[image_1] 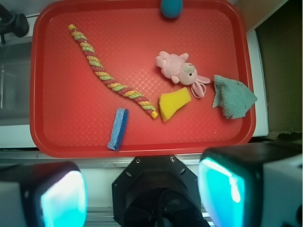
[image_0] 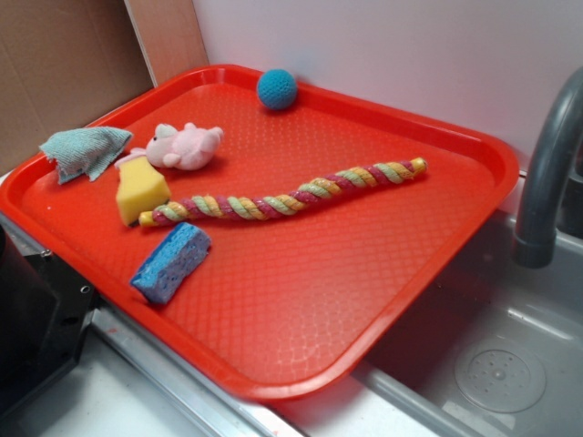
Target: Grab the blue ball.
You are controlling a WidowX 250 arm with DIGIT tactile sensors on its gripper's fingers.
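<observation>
The blue ball [image_0: 277, 89] is a small teal knitted ball resting against the far rim of the red tray [image_0: 301, 309]. In the wrist view the blue ball [image_1: 171, 7] shows at the top edge, cut off by the frame. My gripper [image_1: 142, 191] hangs high above the tray's near side, far from the ball. Its two cyan pads [image_1: 222, 189] stand wide apart with nothing between them, so it is open. The gripper does not show in the exterior view.
On the tray lie a pink plush toy [image_0: 187, 146], a yellow sponge piece [image_0: 141, 189], a twisted rope toy [image_0: 287, 196], a blue sponge [image_0: 171, 262] and a grey-green cloth [image_0: 86, 150] at its left rim. A sink [image_0: 496, 364] with a dark faucet [image_0: 547, 173] lies right.
</observation>
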